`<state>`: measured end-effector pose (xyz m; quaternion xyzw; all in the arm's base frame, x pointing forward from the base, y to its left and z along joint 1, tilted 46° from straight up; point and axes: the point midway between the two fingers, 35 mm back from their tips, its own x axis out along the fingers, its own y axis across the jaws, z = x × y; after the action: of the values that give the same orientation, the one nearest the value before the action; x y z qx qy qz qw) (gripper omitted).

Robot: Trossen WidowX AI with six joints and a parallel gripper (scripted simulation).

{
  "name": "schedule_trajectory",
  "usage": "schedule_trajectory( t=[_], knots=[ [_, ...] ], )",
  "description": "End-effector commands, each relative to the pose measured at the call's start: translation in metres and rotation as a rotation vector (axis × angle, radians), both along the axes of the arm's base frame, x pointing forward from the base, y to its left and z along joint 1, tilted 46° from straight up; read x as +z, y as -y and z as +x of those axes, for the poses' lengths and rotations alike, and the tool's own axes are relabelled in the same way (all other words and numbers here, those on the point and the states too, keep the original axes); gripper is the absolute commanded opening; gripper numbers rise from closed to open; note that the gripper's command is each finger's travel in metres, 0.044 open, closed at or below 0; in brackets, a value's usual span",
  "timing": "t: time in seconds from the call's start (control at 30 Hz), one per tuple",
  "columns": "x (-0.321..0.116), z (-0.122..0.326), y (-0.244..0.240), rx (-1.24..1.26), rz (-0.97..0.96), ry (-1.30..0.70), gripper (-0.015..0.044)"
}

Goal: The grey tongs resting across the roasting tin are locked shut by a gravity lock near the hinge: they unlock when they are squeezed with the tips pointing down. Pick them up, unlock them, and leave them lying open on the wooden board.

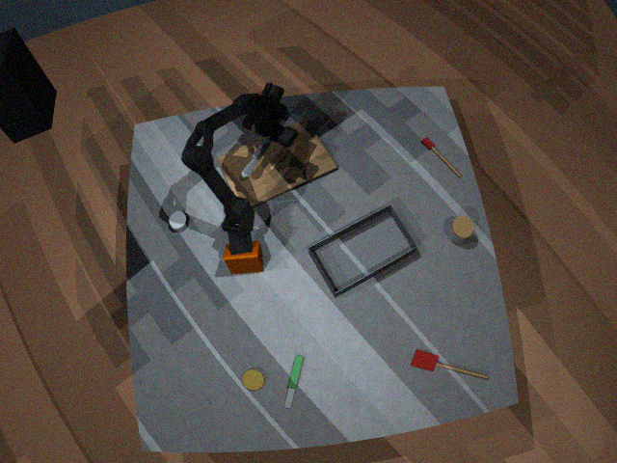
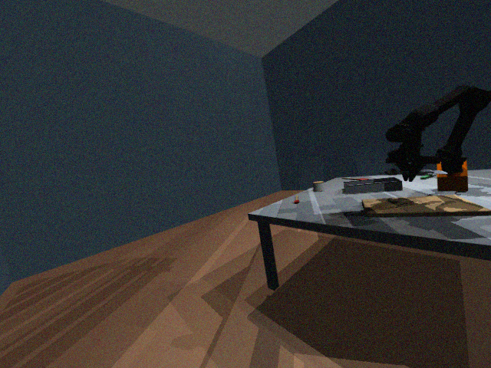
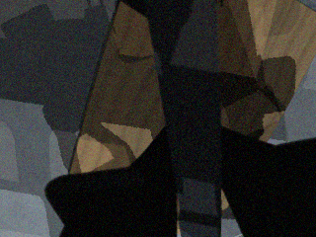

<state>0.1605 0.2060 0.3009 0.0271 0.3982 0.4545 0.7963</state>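
My gripper [image 1: 269,141] [image 2: 410,177] [image 3: 185,128] is shut on the grey tongs [image 1: 253,161] [image 2: 438,172] [image 3: 197,106] and holds them above the wooden board [image 1: 281,187] [image 2: 430,205] [image 3: 123,94]. In the top view one pale end of the tongs sticks out toward the lower left. In the exterior view the tongs look roughly level, not tips down. In the wrist view they run as a dark bar between the black fingers. The arm hides much of them, so I cannot tell whether they are locked. The roasting tin [image 1: 375,272] [image 2: 372,186] stands apart from the board, with nothing across it.
A white round object [image 1: 177,219] stands left of the arm's orange base [image 1: 244,262]. A tan-topped cylinder [image 1: 462,227] and a red-headed tool [image 1: 427,143] are at the right. A larger red-headed tool [image 1: 424,360], a green-handled knife [image 1: 296,370] and a yellow disc [image 1: 253,379] lie farther off.
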Motion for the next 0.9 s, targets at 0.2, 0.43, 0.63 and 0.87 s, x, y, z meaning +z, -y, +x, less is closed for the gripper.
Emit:
schedule_trajectory(
  t=[0.2, 0.43, 0.63, 0.87],
  knots=[
    [0.010, -0.006, 0.013, -0.087, 0.116, 0.126, -0.0150],
    [0.016, -0.010, 0.022, -0.147, 0.210, 0.206, -0.0150],
    [0.021, -0.014, 0.031, -0.197, 0.300, 0.268, -0.0150],
    [0.026, -0.019, 0.041, -0.253, 0.415, 0.333, -0.0150]
  ],
)
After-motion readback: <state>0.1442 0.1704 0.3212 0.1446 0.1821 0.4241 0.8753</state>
